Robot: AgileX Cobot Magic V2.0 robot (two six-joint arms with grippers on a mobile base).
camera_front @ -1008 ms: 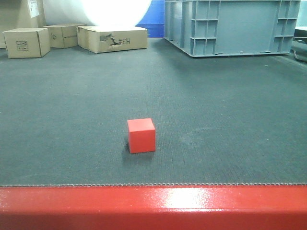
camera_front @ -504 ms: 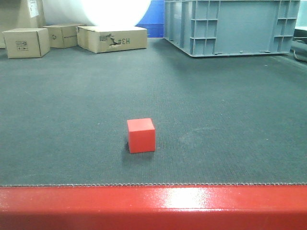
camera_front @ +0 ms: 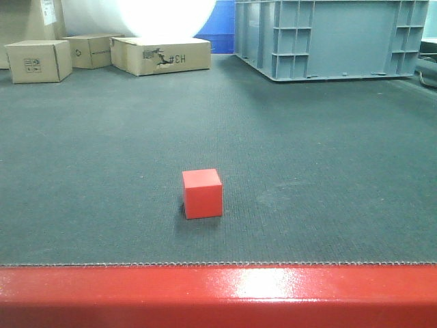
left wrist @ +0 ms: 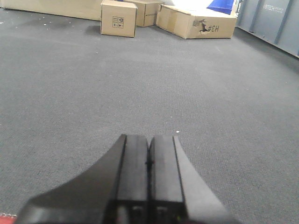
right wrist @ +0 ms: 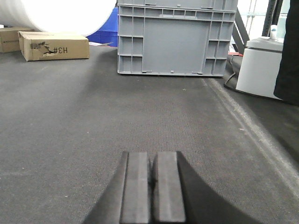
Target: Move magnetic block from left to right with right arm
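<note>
The magnetic block (camera_front: 202, 193), a small plain red cube, rests on the dark grey mat a little left of centre in the front view, not far behind the red front edge. Neither arm shows in that view. In the left wrist view my left gripper (left wrist: 149, 139) is shut, its dark fingers pressed together over bare mat with nothing between them. My right gripper (right wrist: 153, 155) is likewise shut and holds nothing, well above the mat. The block appears in neither wrist view.
Brown cardboard boxes (camera_front: 160, 55) stand at the back left. A big grey plastic crate (camera_front: 324, 37) stands at the back right. A glossy red bar (camera_front: 218, 294) runs along the near edge. A white bin (right wrist: 259, 67) sits to the right of the mat.
</note>
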